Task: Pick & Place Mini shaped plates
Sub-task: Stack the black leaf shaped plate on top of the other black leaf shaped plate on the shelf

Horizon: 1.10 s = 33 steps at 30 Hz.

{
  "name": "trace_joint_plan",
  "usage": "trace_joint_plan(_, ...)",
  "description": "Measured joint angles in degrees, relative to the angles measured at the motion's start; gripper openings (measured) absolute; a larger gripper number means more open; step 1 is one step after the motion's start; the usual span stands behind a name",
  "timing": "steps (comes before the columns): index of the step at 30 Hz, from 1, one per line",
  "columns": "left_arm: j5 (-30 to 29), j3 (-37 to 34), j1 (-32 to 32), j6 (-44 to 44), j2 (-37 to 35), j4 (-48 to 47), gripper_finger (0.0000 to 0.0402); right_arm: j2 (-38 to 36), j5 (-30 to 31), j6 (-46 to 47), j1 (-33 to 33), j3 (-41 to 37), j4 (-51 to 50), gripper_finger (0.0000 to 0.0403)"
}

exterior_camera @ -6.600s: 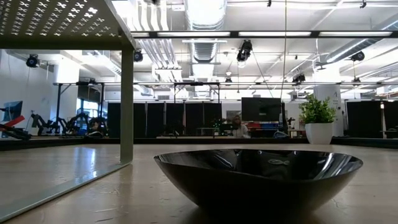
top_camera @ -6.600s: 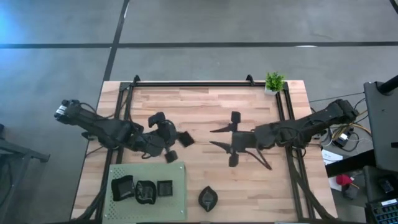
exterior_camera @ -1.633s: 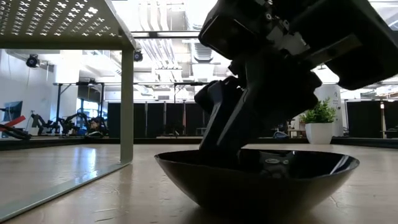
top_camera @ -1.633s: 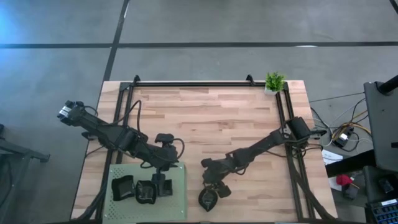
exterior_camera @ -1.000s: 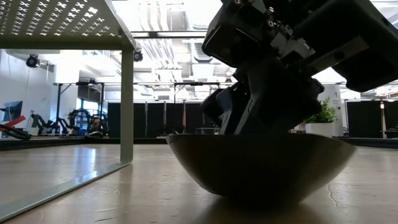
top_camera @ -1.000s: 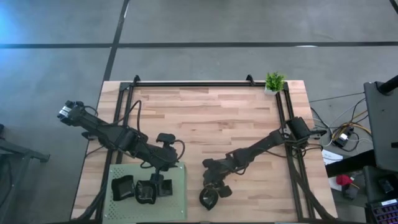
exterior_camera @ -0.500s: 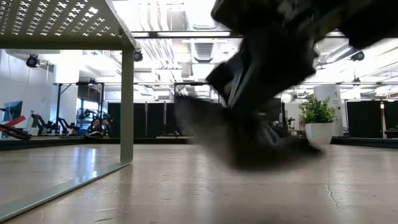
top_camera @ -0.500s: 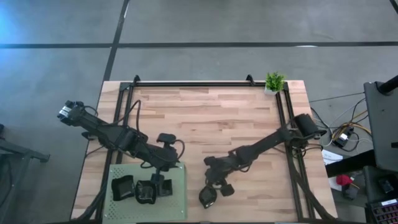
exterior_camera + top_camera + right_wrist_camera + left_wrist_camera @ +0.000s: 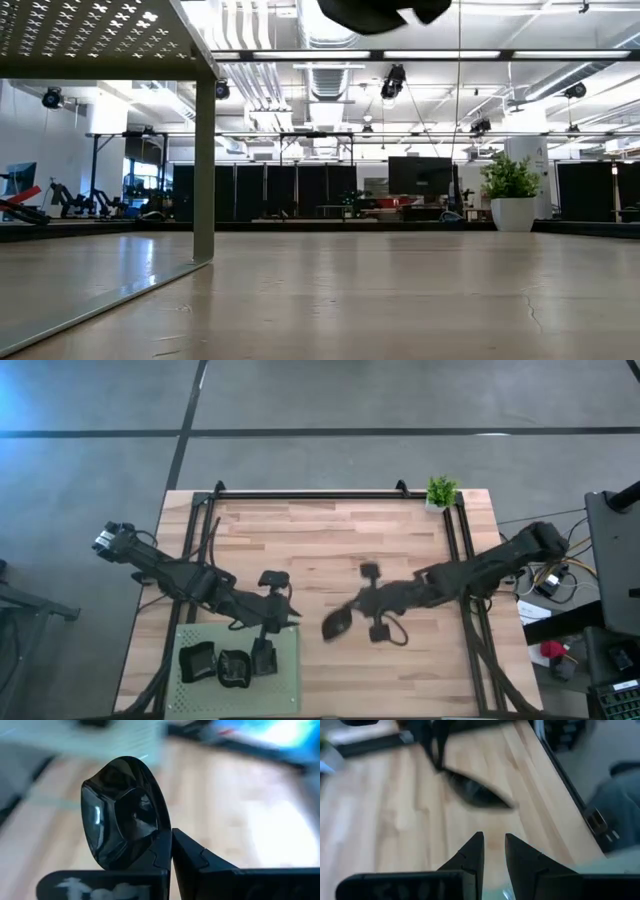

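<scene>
The right gripper (image 9: pixel 352 618) pinches a glossy black leaf-shaped plate (image 9: pixel 336 625) by its rim, fingers closed tight on the edge. The right wrist view shows the plate (image 9: pixel 125 812) up close: a pointed oval with a faceted, mirror-bright hollow inner side, held on edge. It hangs above the pale wood-plank counter (image 9: pixel 330 540), just beside the light green perforated mat (image 9: pixel 288 670).

Half a second ago the plate sat low near the counter's front edge; it has since been lifted and carried toward the middle, and in the low view only a dark shape (image 9: pixel 375 14) at the top remains (probably the plate or gripper).

The left gripper (image 9: pixel 265 653) hovers over the mat, its fingers (image 9: pixel 472 852) a narrow gap apart and empty. Three more black plates (image 9: pixel 228 665) rest on the mat, seen only from above.
</scene>
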Motion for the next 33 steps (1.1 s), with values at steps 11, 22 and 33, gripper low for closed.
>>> trace_joint_plan(11,-21.8,-0.1,0.6,3.8,1.0,12.1,0.0071,-4.4,18.2,-2.6,-0.3,0.0,0.9,0.0008)
trace_joint_plan(22,-24.5,-0.1,3.1,5.1,5.2,18.7,0.0071,-3.8,19.6,-5.3,-0.9,0.0,5.0,0.0008)
trace_joint_plan(33,-27.5,-0.1,3.1,5.1,5.4,18.2,0.0071,-3.8,19.6,-7.3,-0.9,0.0,5.2,0.0008)
